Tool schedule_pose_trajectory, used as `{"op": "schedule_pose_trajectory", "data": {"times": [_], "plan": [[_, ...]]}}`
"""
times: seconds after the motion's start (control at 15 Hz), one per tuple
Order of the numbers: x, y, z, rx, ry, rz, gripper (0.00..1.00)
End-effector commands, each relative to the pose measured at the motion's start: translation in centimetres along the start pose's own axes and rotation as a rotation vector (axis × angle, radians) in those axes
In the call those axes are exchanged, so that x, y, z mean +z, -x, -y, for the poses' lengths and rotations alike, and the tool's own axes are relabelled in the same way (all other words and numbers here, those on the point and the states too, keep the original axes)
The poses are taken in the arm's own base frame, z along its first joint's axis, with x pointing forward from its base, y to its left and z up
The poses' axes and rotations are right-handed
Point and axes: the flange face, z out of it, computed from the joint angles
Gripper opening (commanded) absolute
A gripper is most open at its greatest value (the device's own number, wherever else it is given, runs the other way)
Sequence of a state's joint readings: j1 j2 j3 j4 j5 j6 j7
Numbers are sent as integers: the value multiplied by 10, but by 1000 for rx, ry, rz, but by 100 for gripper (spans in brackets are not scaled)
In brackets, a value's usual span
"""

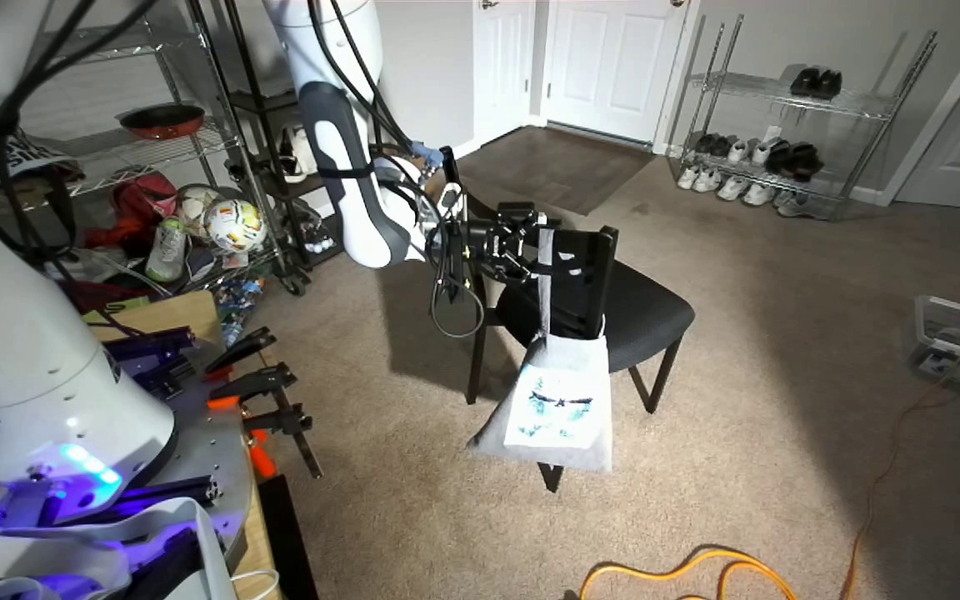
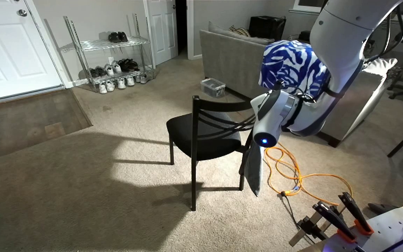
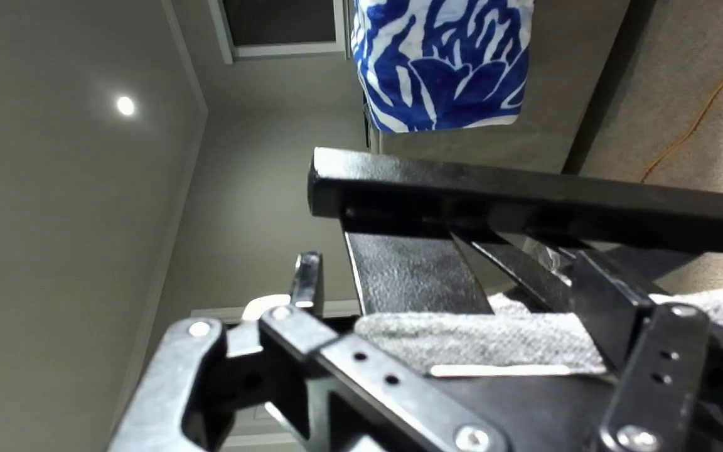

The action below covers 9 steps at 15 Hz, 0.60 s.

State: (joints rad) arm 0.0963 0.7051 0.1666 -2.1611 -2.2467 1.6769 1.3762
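Evidently, the cloth bag [image 1: 559, 408] is hung by its strap [image 1: 545, 287] over the top rail [image 3: 412, 270] of the black chair [image 1: 651, 317], by which its weight is presumably borne; the fingers [image 3: 309, 282] are spread, with the strap between them, and nothing seems to be pinched, since the load can apparently be carried without them

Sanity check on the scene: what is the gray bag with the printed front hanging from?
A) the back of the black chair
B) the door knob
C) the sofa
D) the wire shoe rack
A: in an exterior view the bag hangs at the back of the black chair, its strap running up alongside the backrest.
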Motion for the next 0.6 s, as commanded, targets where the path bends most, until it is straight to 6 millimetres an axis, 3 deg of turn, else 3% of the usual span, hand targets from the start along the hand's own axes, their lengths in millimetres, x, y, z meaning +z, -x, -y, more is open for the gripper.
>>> {"op": "schedule_pose_trajectory", "data": {"times": [0.0, 0.53], "plan": [[-15, -13, -4, 37, 10, -41, 100], [-42, -37, -4, 45, -13, -98, 100]]}}
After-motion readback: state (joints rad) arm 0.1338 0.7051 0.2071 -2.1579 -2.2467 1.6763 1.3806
